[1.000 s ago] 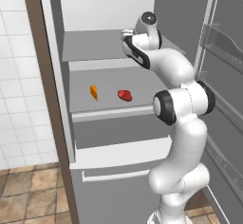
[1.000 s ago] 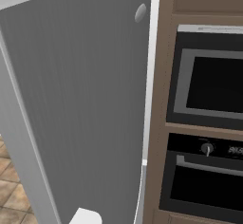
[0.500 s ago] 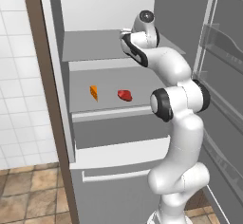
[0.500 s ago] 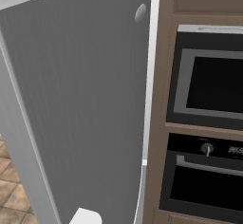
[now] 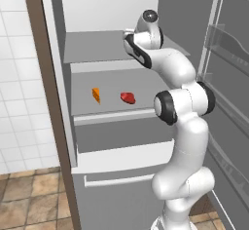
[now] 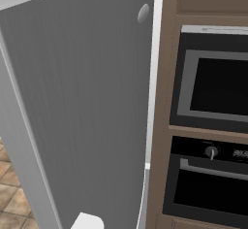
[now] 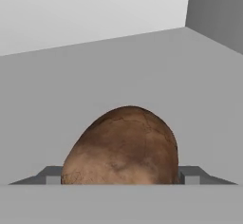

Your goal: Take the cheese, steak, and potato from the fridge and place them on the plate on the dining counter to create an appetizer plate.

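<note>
Potato (image 7: pixel 124 147) sits on the fridge (image 5: pixel 58 78) upper shelf, between the gripper (image 7: pixel 124 176) tips, which look closed against its sides. Round shape could squirt out if the grip sits off-centre.

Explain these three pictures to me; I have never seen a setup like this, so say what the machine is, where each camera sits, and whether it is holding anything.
The machine is a white robot arm on a base that can drive, in a computer-rendered kitchen. The left base view looks from behind the arm into an open fridge. The arm reaches onto an upper shelf. On the shelf below lie an orange cheese wedge and a red steak, apart from each other.

The right base view, from the other side, faces the outside of the grey fridge door, with a built-in oven beside it.

The hand view looks along the gripper. A brown potato sits on the shelf between its two dark fingertips. The jaws stand on either side of it, but whether they already squeeze it cannot be told.
</note>
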You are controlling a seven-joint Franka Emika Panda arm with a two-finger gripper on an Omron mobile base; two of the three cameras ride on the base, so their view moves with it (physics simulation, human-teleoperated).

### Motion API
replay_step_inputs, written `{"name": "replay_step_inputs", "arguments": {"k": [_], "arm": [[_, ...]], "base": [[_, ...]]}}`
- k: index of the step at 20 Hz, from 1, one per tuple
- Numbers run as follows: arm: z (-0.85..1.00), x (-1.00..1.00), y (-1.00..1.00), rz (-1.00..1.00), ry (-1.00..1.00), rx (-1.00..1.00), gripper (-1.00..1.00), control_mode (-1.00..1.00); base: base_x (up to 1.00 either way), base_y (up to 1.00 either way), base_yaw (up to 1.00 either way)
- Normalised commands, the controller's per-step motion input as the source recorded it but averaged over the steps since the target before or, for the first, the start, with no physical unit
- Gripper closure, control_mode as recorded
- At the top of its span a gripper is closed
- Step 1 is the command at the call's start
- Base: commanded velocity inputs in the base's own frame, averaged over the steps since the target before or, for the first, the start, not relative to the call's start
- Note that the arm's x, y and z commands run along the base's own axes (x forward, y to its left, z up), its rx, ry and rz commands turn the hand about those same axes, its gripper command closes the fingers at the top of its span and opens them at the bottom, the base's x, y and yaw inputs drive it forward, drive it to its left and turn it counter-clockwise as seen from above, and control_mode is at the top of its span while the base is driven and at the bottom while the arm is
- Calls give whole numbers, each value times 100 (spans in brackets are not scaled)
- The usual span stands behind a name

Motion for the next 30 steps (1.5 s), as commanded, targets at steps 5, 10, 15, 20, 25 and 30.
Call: {"name": "replay_step_inputs", "arguments": {"k": [5, 10, 15, 20, 25, 30], "arm": [[-11, -63, 0, 0, -1, 0, 100, -100], [-4, -88, 0, 2, -7, 0, 100, -100], [0, -91, 0, 2, -13, 0, 100, -100], [0, -100, 1, 1, -21, 0, 100, -100], [0, -97, 5, 0, -21, 0, 100, -100], [0, -90, 2, 0, -20, 0, 100, -100]], "base": [[0, 0, 0], [0, 0, 0], [0, 0, 0], [0, 0, 0], [0, 0, 0], [0, 0, 0]]}}
